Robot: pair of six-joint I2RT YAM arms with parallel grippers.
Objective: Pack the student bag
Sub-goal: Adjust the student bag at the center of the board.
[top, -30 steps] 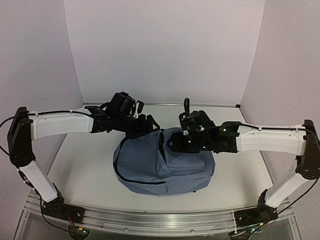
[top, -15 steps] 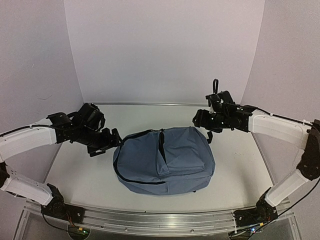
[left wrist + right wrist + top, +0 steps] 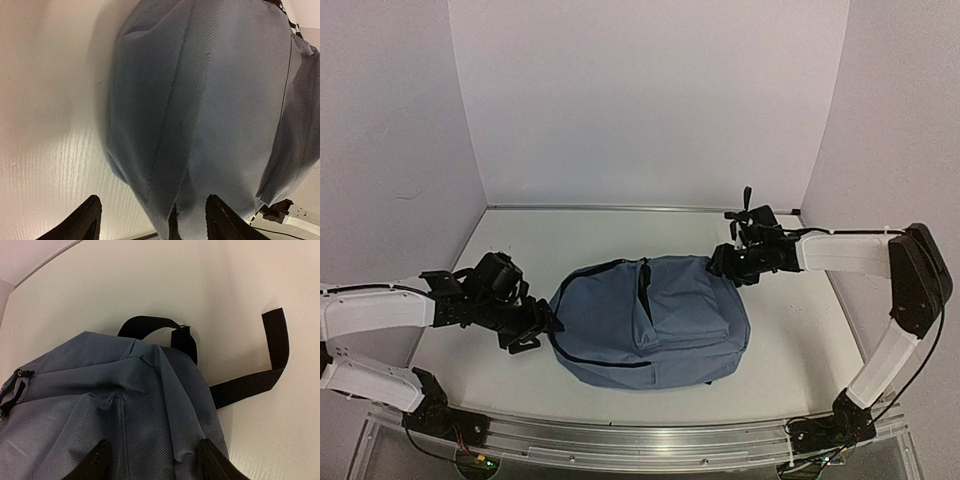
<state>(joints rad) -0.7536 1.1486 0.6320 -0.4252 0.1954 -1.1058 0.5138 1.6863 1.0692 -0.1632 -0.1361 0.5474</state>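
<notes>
Top external view: my left claw (image 3: 532, 330) sits low just beside the left edge of the backpack (image 3: 650, 320). From the left wrist view its fingers (image 3: 85, 220) stand apart, with the blue cloth bulging between them. The backpack lies flat in the middle of the white table (image 3: 790, 330), front pocket up. My right claw (image 3: 722, 262) hangs over its upper right corner, fingers (image 3: 210, 460) spread above the cloth, near the black carry loop (image 3: 150, 325) and a loose strap (image 3: 272, 355).
</notes>
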